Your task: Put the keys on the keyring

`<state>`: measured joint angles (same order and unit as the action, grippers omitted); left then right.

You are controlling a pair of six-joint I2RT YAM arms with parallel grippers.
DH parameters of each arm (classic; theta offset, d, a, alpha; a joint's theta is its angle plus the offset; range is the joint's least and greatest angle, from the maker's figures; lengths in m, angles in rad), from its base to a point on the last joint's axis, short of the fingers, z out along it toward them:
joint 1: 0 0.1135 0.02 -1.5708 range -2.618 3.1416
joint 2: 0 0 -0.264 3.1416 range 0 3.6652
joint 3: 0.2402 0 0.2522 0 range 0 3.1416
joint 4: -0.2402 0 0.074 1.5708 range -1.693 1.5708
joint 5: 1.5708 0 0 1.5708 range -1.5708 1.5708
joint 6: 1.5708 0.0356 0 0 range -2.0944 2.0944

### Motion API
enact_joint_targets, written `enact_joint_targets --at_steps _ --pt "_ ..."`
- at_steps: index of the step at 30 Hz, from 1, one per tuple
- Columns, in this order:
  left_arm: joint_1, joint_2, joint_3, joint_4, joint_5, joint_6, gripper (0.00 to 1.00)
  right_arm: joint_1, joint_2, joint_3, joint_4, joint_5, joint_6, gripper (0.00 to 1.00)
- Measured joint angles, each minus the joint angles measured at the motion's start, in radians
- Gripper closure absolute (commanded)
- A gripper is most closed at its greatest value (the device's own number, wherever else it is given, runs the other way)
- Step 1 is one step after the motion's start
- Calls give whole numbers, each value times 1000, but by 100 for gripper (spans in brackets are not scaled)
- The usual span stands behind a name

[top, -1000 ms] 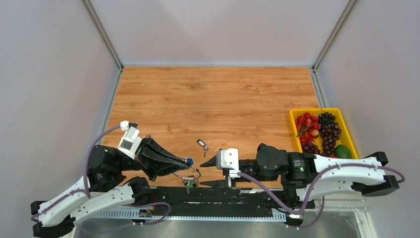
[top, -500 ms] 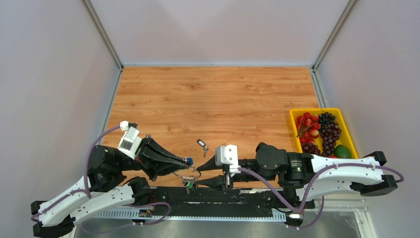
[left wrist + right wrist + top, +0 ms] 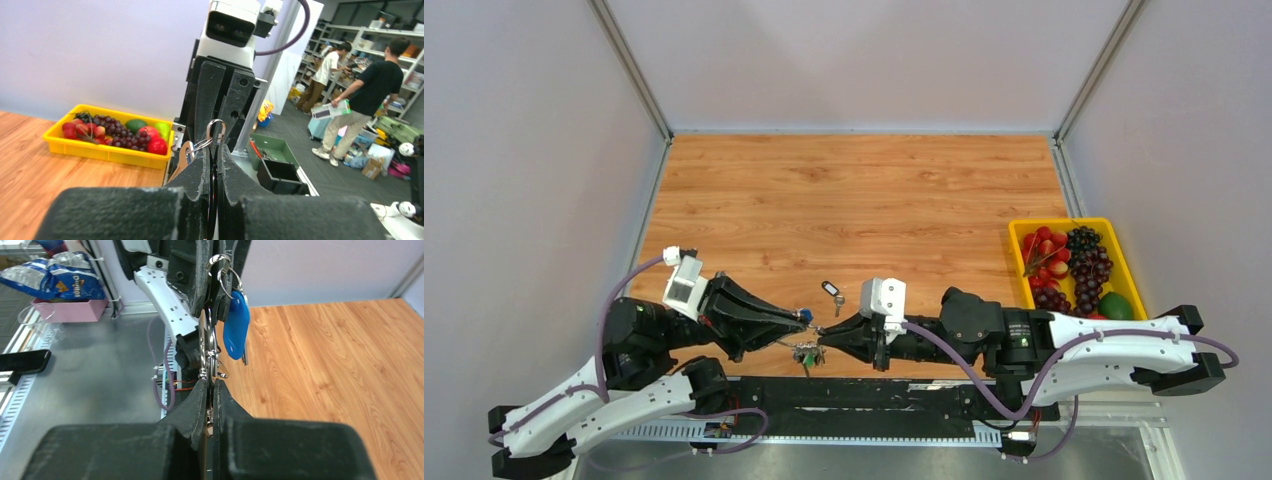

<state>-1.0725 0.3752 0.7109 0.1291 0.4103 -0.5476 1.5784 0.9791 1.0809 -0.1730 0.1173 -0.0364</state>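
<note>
The keyring hangs just above the table's near edge between both grippers, carrying a blue tag and several small keys. My left gripper pinches the ring from the left, its jaws nearly together with the ring edge-on between them. From the right, my right gripper is shut on the same keyring, below the blue tag. One loose key with a black tag lies on the wood just beyond the grippers.
A yellow tray of grapes and other fruit sits at the table's right edge. The black base rail runs directly below the grippers. Grey walls enclose the table on three sides.
My right gripper has moved left and closed its open jaws onto the keyring. The left gripper and the ring have shifted slightly up and away from the base rail.
</note>
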Motion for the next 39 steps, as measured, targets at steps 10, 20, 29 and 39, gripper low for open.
enact_joint_targets --at_steps 10,20,29,39 --pt "-1 -182 -90 -114 -320 -3 63 0 -125 -58 -16 153 11 100" --pt "0 -367 -207 -249 -720 -85 59 -9 -201 -102 -13 378 64 100" --pt "0 -367 -215 -309 -831 -118 59 -196 -179 -227 -71 420 190 100" --pt "0 -356 -215 -320 -843 -117 59 -446 -106 -314 -77 252 344 100"
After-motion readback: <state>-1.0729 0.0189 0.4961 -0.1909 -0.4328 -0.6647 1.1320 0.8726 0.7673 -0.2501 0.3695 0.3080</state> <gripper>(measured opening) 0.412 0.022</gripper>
